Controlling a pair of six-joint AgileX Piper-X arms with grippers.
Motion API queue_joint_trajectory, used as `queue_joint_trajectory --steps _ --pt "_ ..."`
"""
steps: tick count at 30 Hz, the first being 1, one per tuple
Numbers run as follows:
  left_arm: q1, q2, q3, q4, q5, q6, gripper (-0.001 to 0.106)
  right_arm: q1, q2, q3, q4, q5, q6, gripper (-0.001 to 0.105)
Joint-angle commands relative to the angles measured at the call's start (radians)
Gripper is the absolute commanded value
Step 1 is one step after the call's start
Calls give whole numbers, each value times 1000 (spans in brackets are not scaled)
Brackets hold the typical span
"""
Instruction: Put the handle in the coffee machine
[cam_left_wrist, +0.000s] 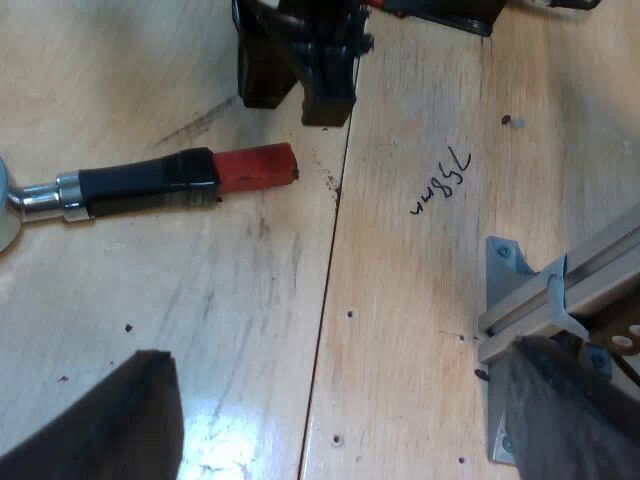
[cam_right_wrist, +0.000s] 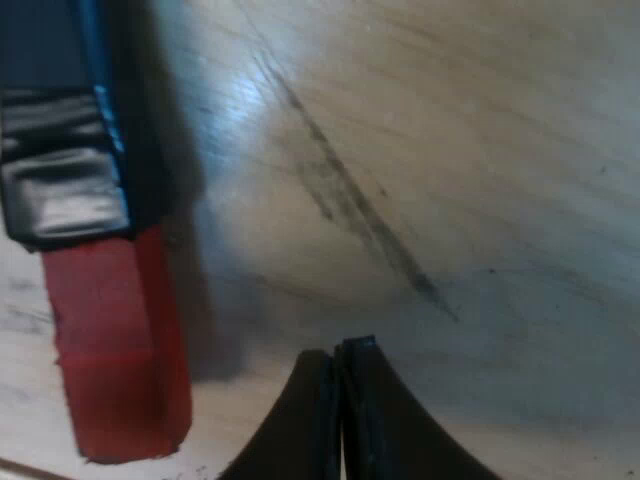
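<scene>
Our left claw (cam_left_wrist: 335, 360) hangs spread apart over the scuffed wooden table (cam_left_wrist: 420, 400), a grey metal bracket (cam_left_wrist: 515, 300) near one finger. The holder (cam_left_wrist: 70, 192) lies loose on it, its black handle (cam_left_wrist: 150, 182) ending in red. Just beside that red end our right claw (cam_right_wrist: 340, 360) sits pressed together, empty.

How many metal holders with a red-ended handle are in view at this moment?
1. The holder lies flat on the wooden table, its red end close beside the right tool. Others could lie outside these views.

Warm light, table (cam_right_wrist: 470, 140) glare (handle (cam_right_wrist: 95, 300) casts shadow)
</scene>
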Motion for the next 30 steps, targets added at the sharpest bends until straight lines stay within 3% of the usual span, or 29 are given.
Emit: queue_joint_trajectory --steps 1,12,23,30 --pt "-4 -3 -2 1 6 3 68 0 55 0 -5 5 2 0" --pt "-4 -3 -2 1 6 3 68 0 127 0 -105 -64 23 0" --pt "-4 -3 -2 -2 -2 25 68 0 133 -2 -252 -171 143 0" --pt "38 -3 -2 0 -71 25 68 5 133 -2 -302 -205 200 0"
